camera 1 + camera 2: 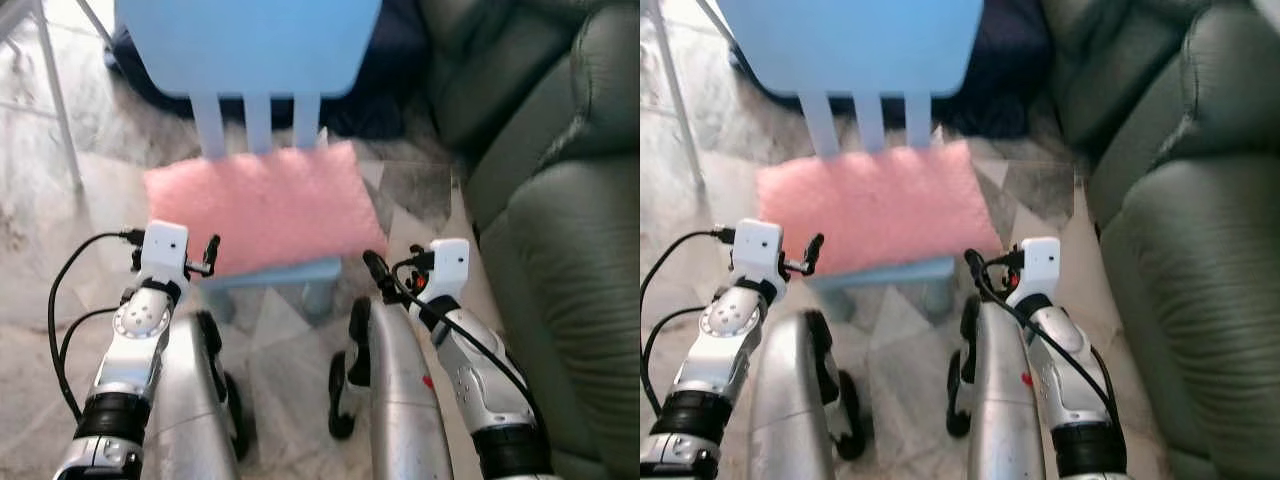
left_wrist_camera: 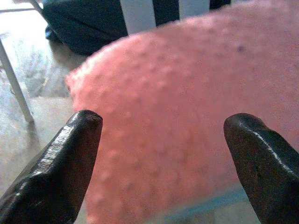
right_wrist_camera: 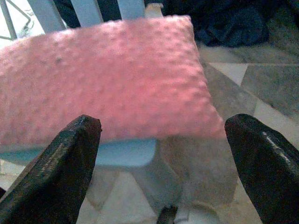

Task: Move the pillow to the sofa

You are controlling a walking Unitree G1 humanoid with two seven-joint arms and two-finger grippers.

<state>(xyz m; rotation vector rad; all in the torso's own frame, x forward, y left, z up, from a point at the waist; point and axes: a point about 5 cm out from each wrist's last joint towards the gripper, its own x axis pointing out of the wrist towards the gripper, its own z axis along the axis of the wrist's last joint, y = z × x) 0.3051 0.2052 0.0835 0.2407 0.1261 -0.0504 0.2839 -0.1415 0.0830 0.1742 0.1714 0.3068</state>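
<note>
On the chair seat, dead ahead at 12 o'clock: pink pillow is lying flat, covering nearly the whole seat, bumpy texture, near edge stopping a little short of the seat front.
Chair: small light-blue chair, slatted back rising at 12 o'clock beyond the pillow, seat front edge and legs showing below the pillow.
Sofa: dark green sofa is sitting at 2 to 4 o'clock, well apart from the pillow, with bare floor between.
Left pincer: left pincer is hovering at 10 o'clock, just beside the pillow's near-left corner; fingers spread wide, released, nothing between them. In the left wrist view the two black fingers are framing the pillow; contact cannot be told.
Right pincer: right pincer is hovering at 1 o'clock, just beside the pillow's near-right corner, over the floor; fingers spread wide, released, grasping nothing. In the right wrist view the pillow is sitting beyond the fingers, apart from them.
Floor: pale marble-pattern tile floor is running under the chair.
Dark bundle: dark blue fabric is lying on the floor behind the chair, at 1 o'clock.
Metal leg: thin metal leg is standing at 10 o'clock, far left.
</note>
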